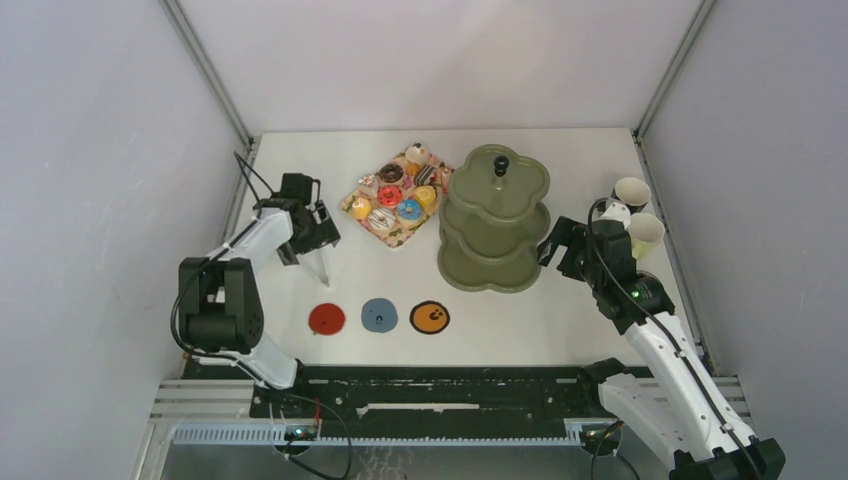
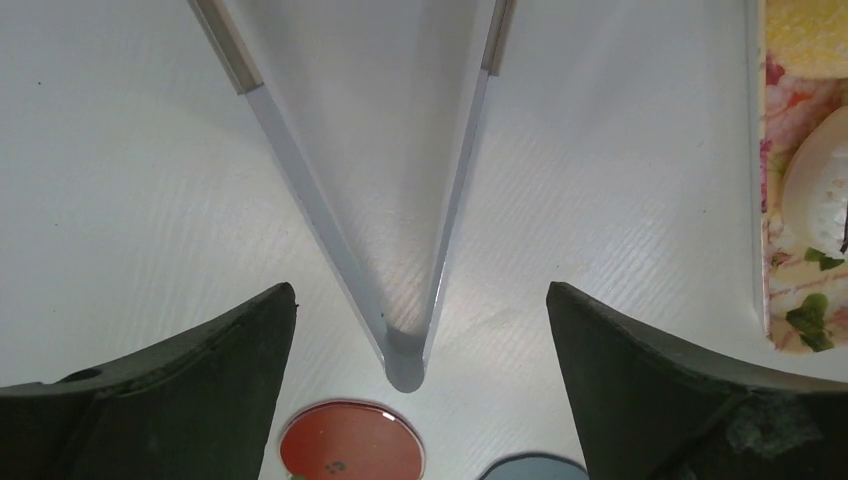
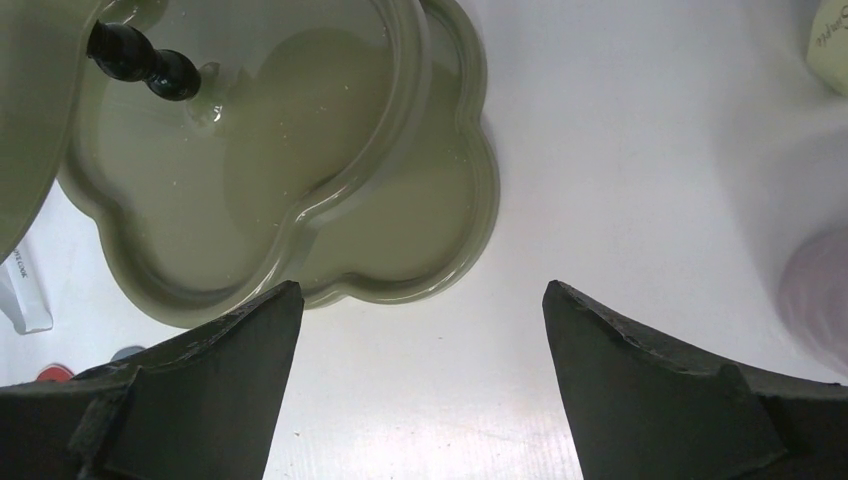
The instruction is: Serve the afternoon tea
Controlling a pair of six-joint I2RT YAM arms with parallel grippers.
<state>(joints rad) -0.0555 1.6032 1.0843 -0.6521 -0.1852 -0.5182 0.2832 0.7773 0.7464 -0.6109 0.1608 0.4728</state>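
The toy donuts and cupcakes (image 1: 398, 195) lie on the pink floral tray (image 1: 357, 211) at the back middle. The olive-green three-tier stand (image 1: 495, 220) with its black knob (image 1: 501, 164) stands to the tray's right, its tiers bare. Three mugs (image 1: 632, 210) lie at the right edge. My left gripper (image 1: 310, 238) is open, low over grey V-shaped tongs (image 1: 324, 265) that lie on the table; in the left wrist view the tongs (image 2: 440, 250) sit between my spread fingers (image 2: 420, 288). My right gripper (image 1: 553, 248) is open and empty beside the stand's lower right rim (image 3: 400, 230), fingers apart (image 3: 423, 285).
Red (image 1: 326, 318), blue (image 1: 379, 315) and orange (image 1: 430, 317) coasters sit in a row near the front. The tray's edge (image 2: 778, 240) shows at the right of the left wrist view. Mug edges (image 3: 830, 40) show at the right of the right wrist view. Enclosure walls stand on three sides.
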